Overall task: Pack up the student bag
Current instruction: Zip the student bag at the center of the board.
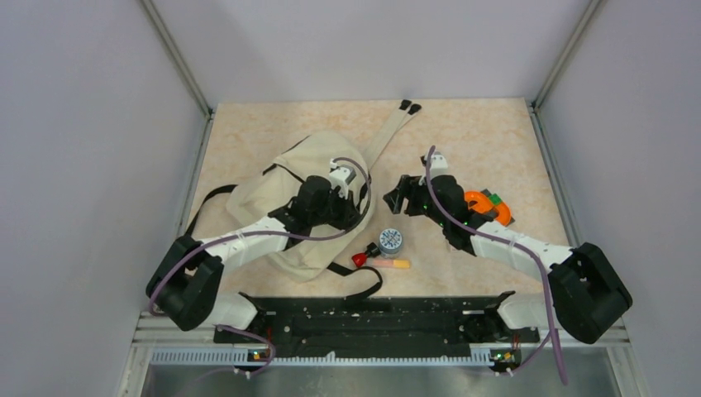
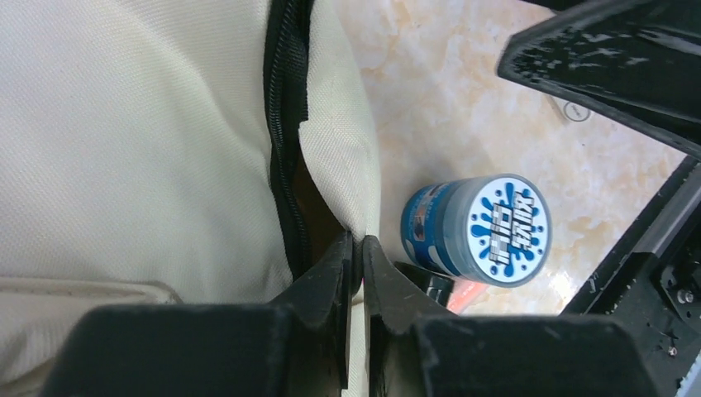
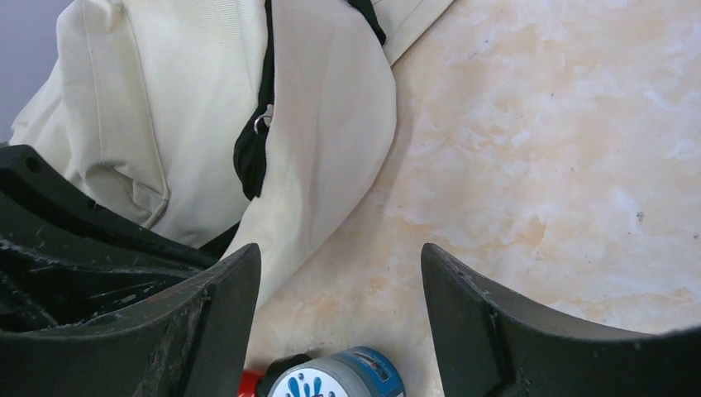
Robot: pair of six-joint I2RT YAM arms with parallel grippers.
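The student bag [image 1: 281, 198] is a cream canvas backpack lying left of centre, its shoulder straps [image 1: 388, 132] stretched toward the back. My left gripper [image 1: 354, 207] is at the bag's right edge. In the left wrist view it [image 2: 357, 244] is shut on the cream flap [image 2: 339, 157] beside the black zipper [image 2: 285, 124], where the opening gapes slightly. My right gripper [image 1: 398, 197] hovers open just right of the bag [image 3: 331, 107]. In its wrist view the gripper [image 3: 340, 256] has bare table, the bag's edge and part of a blue jar between its fingers.
A blue jar with a white splash-print lid [image 1: 391, 241] [image 2: 484, 231] [image 3: 335, 376] stands upright by the bag's near right corner. A red-and-black marker [image 1: 361, 259] and an orange pen [image 1: 393, 264] lie beside it. An orange-and-green item [image 1: 486, 205] sits behind the right arm.
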